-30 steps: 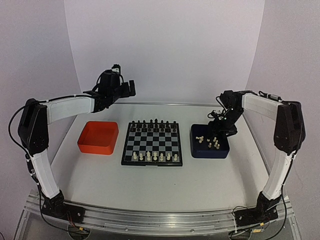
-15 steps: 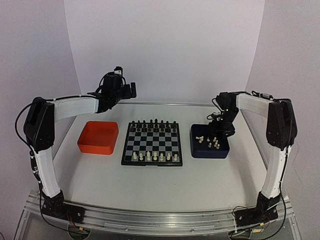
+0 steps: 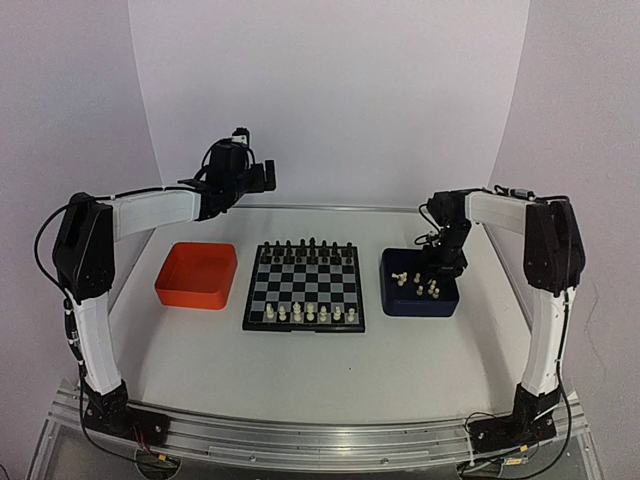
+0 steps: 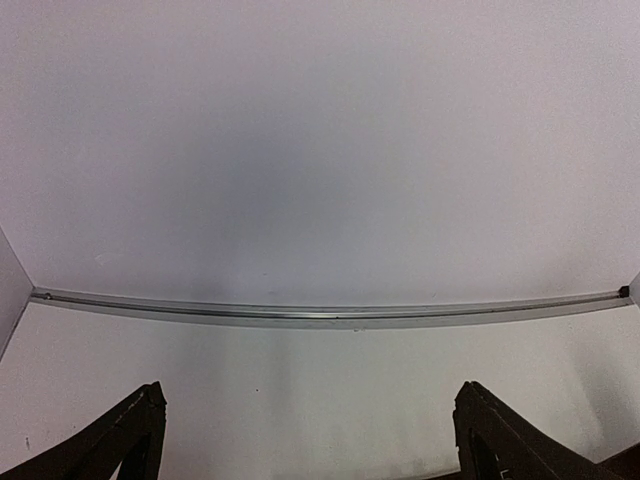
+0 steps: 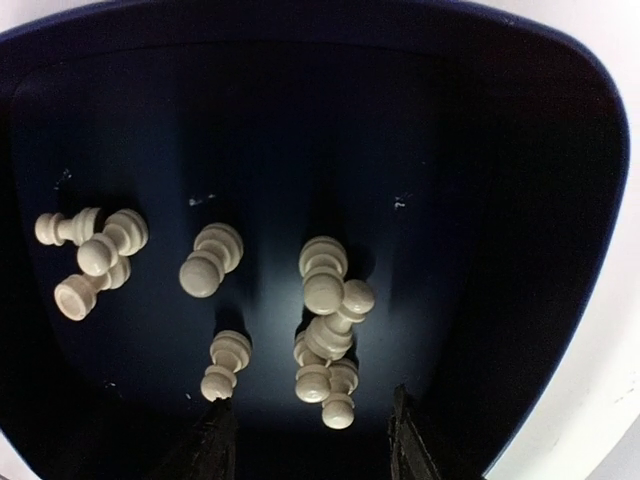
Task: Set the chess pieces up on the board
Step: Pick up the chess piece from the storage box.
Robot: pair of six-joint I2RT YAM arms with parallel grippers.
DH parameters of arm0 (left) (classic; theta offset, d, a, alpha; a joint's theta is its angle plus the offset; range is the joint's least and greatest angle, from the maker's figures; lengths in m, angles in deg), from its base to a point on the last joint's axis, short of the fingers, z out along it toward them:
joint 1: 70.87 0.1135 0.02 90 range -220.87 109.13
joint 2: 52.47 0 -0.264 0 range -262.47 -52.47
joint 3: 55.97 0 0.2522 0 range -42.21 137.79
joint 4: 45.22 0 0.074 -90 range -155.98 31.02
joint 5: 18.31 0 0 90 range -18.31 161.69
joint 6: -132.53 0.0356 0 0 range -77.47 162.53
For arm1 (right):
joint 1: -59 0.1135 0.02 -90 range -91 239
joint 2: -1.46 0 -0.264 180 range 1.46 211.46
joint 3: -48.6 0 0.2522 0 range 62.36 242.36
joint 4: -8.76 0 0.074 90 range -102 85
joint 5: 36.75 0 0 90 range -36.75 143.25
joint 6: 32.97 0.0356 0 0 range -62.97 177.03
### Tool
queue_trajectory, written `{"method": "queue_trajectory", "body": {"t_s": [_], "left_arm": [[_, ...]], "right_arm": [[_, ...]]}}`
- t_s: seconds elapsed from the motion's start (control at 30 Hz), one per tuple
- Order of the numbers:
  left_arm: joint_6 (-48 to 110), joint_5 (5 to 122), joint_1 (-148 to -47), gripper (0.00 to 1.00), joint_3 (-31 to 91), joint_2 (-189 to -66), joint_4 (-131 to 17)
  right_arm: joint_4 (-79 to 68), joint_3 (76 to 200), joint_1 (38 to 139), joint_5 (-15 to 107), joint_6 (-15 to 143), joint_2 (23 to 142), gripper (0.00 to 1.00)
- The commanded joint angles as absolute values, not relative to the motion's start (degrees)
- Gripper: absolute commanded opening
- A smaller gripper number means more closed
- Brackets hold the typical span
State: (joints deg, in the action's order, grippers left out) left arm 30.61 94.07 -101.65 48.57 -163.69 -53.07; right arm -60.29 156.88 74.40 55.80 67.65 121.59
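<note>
Roughly nine chess pieces [image 5: 210,260] in one tray [image 5: 520,160] — right end effector [image 5: 308,425] half-spread, left end effector [image 4: 310,405] wide, both empty.

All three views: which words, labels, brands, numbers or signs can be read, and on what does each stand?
None: no readable text on the board, the chess pieces, the orange tray or the dark blue tray. Any marks on the board's border are too small to tell.

Right gripper [image 5: 310,440] fingers mostly cut off at frame bottom; chess pieces [image 5: 325,330] just ahead overlap, kinds unclear.
</note>
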Motion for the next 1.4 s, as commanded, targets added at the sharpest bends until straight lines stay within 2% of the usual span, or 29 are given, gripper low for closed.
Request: {"method": "queue_trajectory", "body": {"t_s": [0.0, 0.27, 0.97, 1.37], "left_arm": [[31.45, 92.89, -101.44, 1.0, 50.6, -163.83, -52.79], [32.65, 92.0, -101.37, 1.0, 48.88, -161.94, -52.59], [32.43, 91.18, -101.37, 1.0, 46.81, -159.9, -53.03], [32.21, 91.06, -101.37, 1.0, 44.39, -158.07, -52.36]], "right_arm": [[-58.97, 158.77, 74.29, 59.01, 71.58, 122.69, 0.46], [-54.0, 155.49, 74.27, 60.46, 75.58, 123.02, 0.34], [-49.47, 151.67, 74.29, 63.71, 78.94, 124.39, 0.21], [-47.5, 149.0, 74.66, 61.73, 80.67, 122.75, 0.12]]}}
